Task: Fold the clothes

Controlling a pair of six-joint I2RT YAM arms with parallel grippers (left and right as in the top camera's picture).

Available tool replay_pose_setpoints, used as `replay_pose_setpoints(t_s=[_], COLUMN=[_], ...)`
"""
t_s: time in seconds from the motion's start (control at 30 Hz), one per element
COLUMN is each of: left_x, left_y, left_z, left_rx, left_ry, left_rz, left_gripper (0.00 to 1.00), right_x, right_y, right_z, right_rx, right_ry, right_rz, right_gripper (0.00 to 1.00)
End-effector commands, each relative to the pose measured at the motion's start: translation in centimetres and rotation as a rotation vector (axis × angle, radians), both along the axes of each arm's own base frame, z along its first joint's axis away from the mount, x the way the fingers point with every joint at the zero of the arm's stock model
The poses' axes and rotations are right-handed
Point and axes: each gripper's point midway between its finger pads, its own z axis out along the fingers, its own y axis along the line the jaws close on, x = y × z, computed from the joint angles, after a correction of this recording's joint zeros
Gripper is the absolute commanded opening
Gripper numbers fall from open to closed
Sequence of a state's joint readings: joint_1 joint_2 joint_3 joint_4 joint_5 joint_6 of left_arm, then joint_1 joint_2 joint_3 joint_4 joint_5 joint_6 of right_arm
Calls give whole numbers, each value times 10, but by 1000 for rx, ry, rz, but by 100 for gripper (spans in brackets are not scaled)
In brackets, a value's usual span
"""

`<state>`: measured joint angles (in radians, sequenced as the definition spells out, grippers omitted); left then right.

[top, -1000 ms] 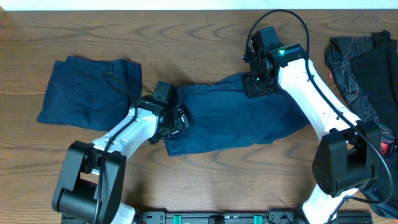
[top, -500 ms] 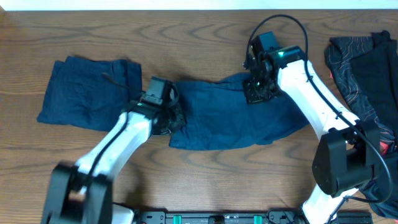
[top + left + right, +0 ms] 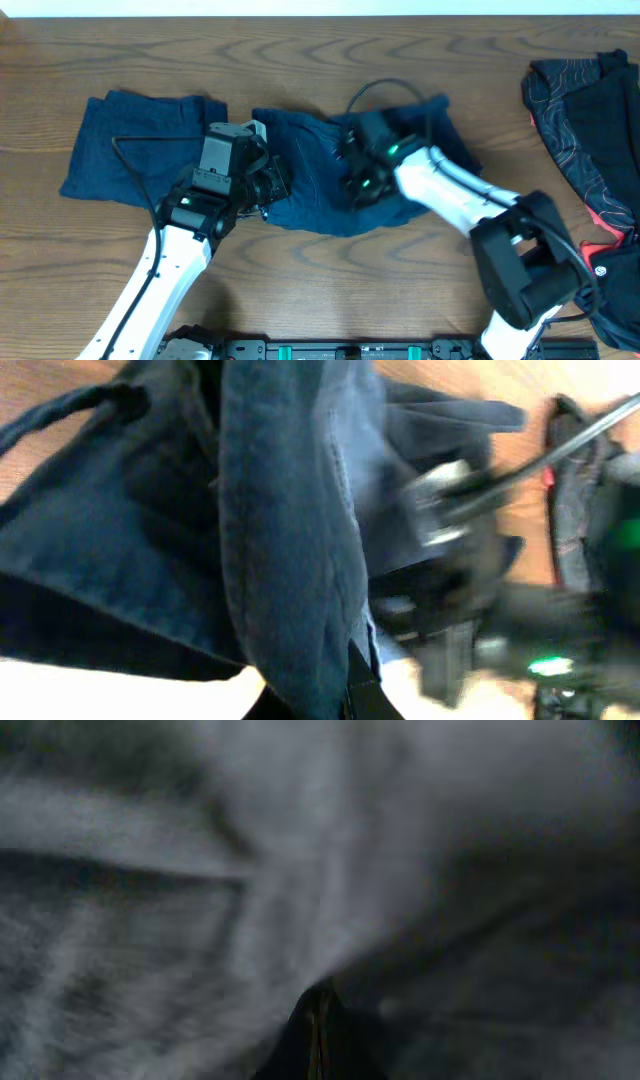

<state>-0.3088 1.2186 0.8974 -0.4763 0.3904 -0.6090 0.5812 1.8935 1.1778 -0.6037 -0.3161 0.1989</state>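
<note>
A dark blue garment [image 3: 315, 165] lies bunched at the table's middle, partly doubled over itself. My left gripper [image 3: 272, 186] is shut on its left edge. In the left wrist view the blue fabric [image 3: 290, 540] hangs in folds from that gripper [image 3: 345, 695], lifted off the wood. My right gripper [image 3: 358, 186] is over the garment's middle, shut on its cloth. The right wrist view is blurred: the right gripper [image 3: 318, 1025] has its tips together, and blue fabric [image 3: 200, 910] fills the frame. A second blue garment [image 3: 140, 150] lies folded at the left.
A heap of black clothes with red line patterns [image 3: 585, 110] sits at the right edge. The right arm [image 3: 480, 610] shows blurred close beyond the left gripper. Bare wood [image 3: 330, 290] runs along the near side.
Both grippers have shut on the middle garment. The right gripper swept left, coming down on the middle. The left gripper moved up, lifting the left edge.
</note>
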Motion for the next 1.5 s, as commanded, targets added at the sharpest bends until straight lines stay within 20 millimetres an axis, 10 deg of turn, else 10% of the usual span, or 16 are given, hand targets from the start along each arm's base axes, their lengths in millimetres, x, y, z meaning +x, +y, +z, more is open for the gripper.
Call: replay_pose_setpoints(t_s=[0.0,0.33,0.63,0.83,1.1,1.47], left_x=[6,9,3,11,27,35], left_y=[-12,-14,-7,-10,-38,-114], left_z=[50,78,60,46,42,36], left_rx=[-100,-139,-74,-61,-96,-186], left_ry=[-89,-132,-83,-49,-81,-139], left_rz=[-26,-6,-12,-10,-47,-164], left_gripper=[6,6,6,6,6,6], right_x=[-22,-38,9,36,19,-20], right_y=[21,90,14,-76,-171,-167], right_z=[-12,-1,34,76,24,-48], right_rx=[25,112,-55,-147,-352,-334], right_ry=[34,-124,-239,-288,-84,74], right_rz=[-8,72,-147,-297,-439,-387], right_gripper=[1,4,6,6,4,3])
